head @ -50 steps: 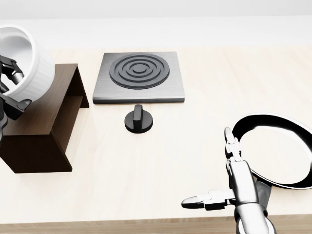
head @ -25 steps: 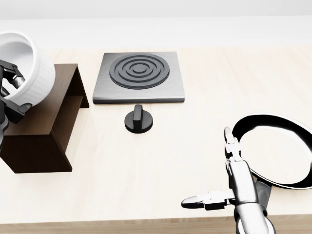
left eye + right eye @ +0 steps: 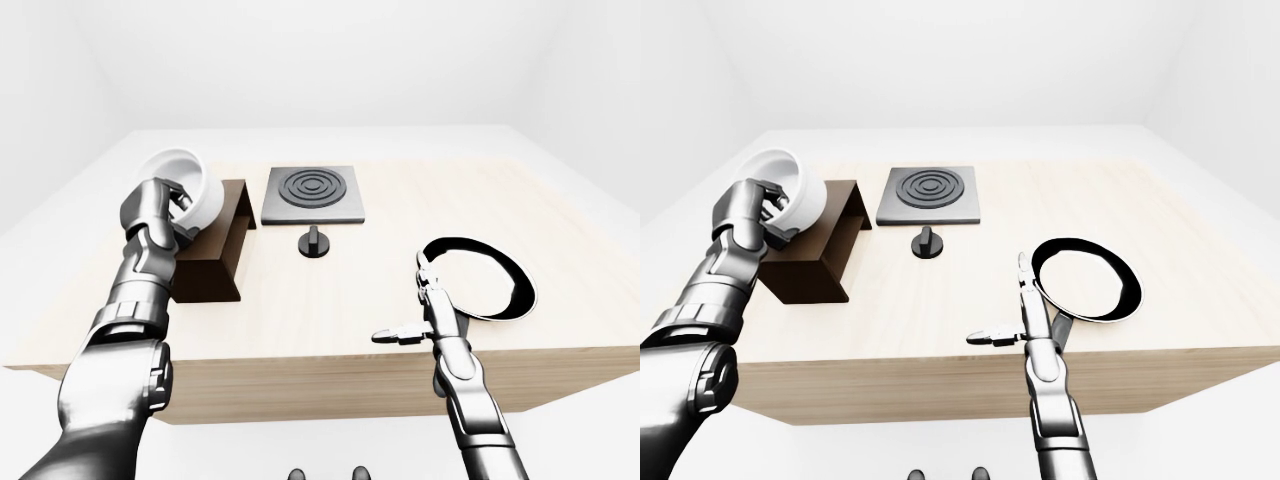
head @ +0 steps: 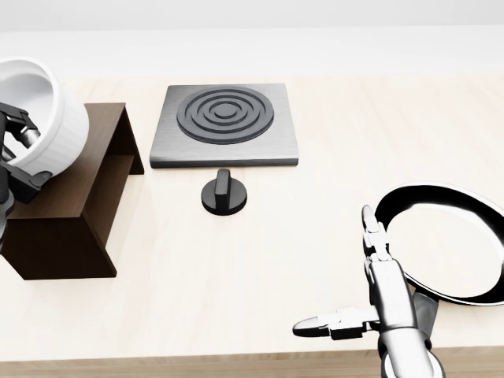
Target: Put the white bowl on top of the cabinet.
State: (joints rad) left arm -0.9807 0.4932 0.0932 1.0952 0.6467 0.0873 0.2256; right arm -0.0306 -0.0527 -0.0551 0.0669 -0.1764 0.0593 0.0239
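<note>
Placement is nearly done: the white bowl (image 4: pixel 43 110) is gripped, tilted, by the left hand (image 3: pixel 160 215) over the cabinet (image 4: pixel 75 201), seemingly not yet released. The right hand (image 4: pixel 358 303) is held with fingers spread, idle.

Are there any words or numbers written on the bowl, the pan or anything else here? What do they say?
None: no view shows any word, number, label or brand.
The white bowl in the left hand is plain.
The cabinet is bare dark wood.
The burner plate has only raised rings, and its knob has no marks.
The pan by the right hand is unmarked.
</note>
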